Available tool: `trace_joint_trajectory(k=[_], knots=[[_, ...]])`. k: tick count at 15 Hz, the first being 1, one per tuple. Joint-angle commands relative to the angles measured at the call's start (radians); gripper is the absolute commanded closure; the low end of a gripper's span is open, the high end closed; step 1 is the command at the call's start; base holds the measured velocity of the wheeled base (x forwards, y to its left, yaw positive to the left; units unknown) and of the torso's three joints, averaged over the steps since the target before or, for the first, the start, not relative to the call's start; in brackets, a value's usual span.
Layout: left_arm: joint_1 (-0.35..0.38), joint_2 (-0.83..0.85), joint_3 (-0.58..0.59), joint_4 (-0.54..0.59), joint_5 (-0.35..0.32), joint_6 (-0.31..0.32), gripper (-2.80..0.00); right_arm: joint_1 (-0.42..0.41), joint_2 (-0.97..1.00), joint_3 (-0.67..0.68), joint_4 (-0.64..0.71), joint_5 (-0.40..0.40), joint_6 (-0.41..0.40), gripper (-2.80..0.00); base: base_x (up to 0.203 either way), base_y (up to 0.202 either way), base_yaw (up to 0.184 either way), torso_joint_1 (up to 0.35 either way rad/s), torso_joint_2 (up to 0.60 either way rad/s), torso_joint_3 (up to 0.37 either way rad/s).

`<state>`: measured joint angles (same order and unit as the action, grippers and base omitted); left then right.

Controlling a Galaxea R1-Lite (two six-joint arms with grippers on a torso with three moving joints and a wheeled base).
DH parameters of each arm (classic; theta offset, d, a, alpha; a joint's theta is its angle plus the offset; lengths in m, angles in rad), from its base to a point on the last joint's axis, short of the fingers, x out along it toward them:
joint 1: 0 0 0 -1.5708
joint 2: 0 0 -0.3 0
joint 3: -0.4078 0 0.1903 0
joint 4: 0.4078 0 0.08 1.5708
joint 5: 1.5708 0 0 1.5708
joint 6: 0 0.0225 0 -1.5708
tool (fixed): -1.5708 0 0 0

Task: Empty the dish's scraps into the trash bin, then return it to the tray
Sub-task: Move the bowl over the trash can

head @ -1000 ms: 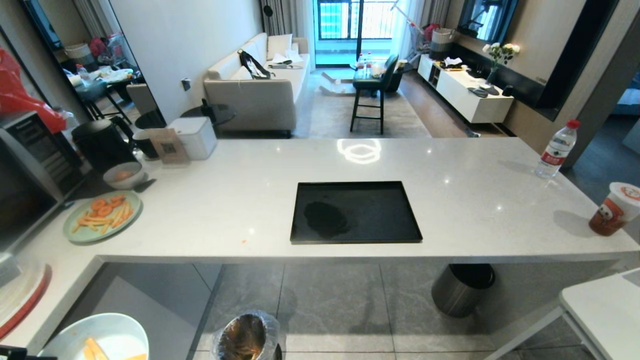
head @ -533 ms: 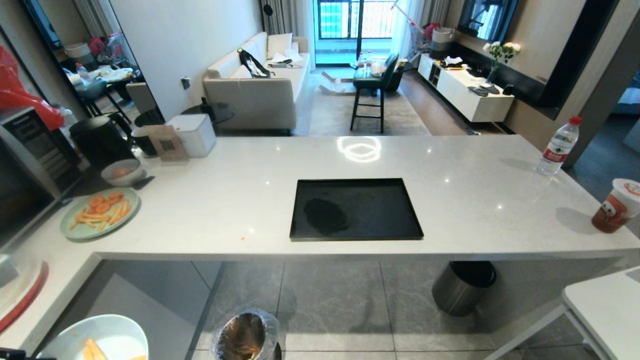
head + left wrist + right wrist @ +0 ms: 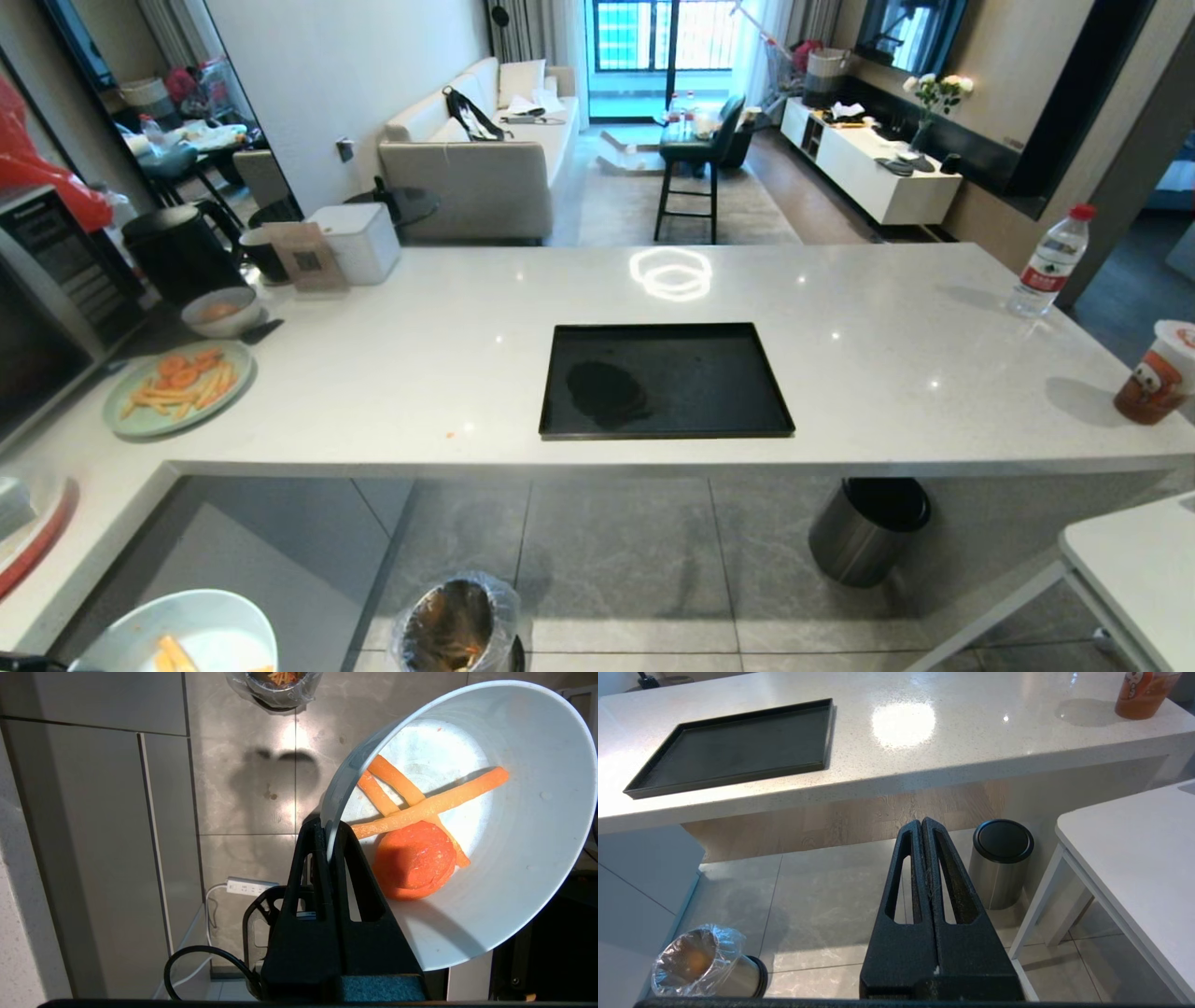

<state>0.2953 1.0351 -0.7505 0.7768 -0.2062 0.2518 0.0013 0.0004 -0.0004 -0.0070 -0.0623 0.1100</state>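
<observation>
From my head, I looked down on the white counter (image 3: 420,373) with the tray (image 3: 766,378) lying bare near its front edge. Off to my left stood a pale-green plate (image 3: 126,425) heaped with carrot pieces, and a greyish bowl (image 3: 222,313) just behind it. On the floor below, the trash bin (image 3: 457,625) in its crinkly bag stood at the lower edge of view, and the dish (image 3: 177,635) showed at the bottom-left corner, beside the bin and not over it. A bare steel cylinder (image 3: 864,532) stood under the counter to my right.

From my left wrist, my left pincer (image 3: 327,833) was clamped on the rim of the dish (image 3: 528,858), one finger inside and one outside. The dish was roughly upright, and the scraps (image 3: 413,858) lay in it: one carrot round and three orange sticks crossing above it. The trash bin (image 3: 275,688) showed far ahead at the frame's edge, on the grey floor tiles (image 3: 247,793).

From my right wrist, my right pincer (image 3: 923,826) had its fingers pressed together on nothing, hanging over the floor in front of the counter. The tray (image 3: 658,781) lay on the counter, the trash bin (image 3: 705,961) stood on the floor below, and the steel cylinder (image 3: 1001,863) stood near a white table (image 3: 1134,858).
</observation>
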Motion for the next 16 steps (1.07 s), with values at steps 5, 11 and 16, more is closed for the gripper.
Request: trace_joint_trajectory(k=[5, 11, 16], knots=[[0.016, 0.000, 0.001, 0.002, -0.001, -0.001, 0.00, 0.000, 0.001, 0.000, -0.001, -0.001, 0.000, 0.00, 0.000, 0.000, 0.000, -0.131, 0.31, 0.181], [0.015, 0.000, 0.000, 0.002, -0.001, -0.002, 0.00, 0.000, 0.001, 0.000, -0.001, -0.001, 0.000, 0.00, 0.000, 0.000, 0.000, -0.133, 0.32, 0.190], [0.016, 0.005, 0.000, 0.002, -0.001, 0.000, 0.00, 0.000, 0.000, 0.000, -0.001, -0.001, 0.000, 0.00, 0.000, 0.000, 0.000, -0.132, 0.34, 0.203]])
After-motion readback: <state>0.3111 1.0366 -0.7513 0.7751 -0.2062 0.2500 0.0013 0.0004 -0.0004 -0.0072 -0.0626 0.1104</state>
